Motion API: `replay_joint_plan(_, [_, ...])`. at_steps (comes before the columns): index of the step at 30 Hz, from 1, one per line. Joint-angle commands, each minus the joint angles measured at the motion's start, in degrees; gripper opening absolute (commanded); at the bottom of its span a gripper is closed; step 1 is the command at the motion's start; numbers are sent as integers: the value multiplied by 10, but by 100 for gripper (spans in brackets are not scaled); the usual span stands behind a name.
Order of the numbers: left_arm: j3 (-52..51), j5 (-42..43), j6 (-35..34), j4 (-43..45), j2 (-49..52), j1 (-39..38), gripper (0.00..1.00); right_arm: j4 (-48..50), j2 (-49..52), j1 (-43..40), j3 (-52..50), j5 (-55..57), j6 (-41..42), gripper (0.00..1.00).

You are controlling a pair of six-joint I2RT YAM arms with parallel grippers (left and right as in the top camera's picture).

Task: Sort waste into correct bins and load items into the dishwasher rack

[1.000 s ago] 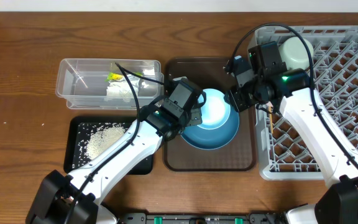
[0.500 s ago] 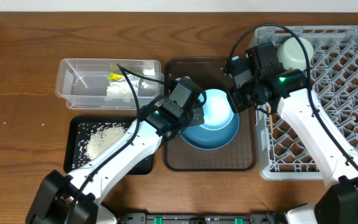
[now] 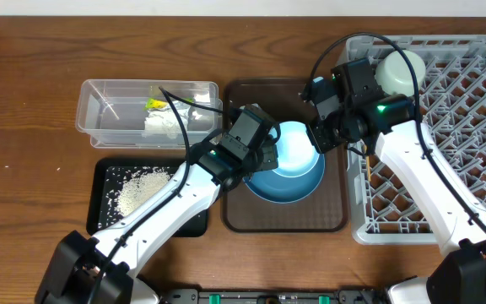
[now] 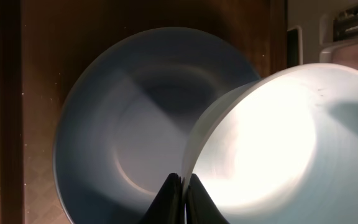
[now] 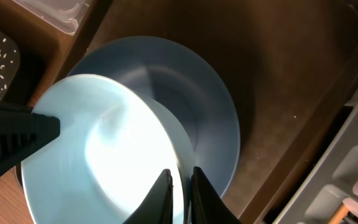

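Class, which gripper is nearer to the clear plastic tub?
Left. The left gripper pinches the pale bowl just right of the clear tub; the right gripper grips its far rim, beside the rack.

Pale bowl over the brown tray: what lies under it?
The blue plate on the brown tray. The plate's part beneath the bowl is covered, so anything there cannot be seen.

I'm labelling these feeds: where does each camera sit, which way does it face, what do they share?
Overhead: above the table, facing down; shows both arms, left gripper, right gripper.
Left wrist: on the left arm, facing down past its fingers pinching the pale bowl.
Right wrist: on the right arm, facing down past its fingers straddling that bowl's rim.
Shared: both wrist views show the bowl over the blue plate.
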Motion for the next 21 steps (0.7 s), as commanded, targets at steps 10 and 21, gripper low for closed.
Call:
replay_joint_plan(10, [0, 8, 1, 2, -24, -1, 6, -1, 0, 8, -4, -3, 0, 23])
replay_joint_plan(21, [0, 8, 2, 1, -26, -1, 6, -1, 0, 8, -4, 7, 0, 1])
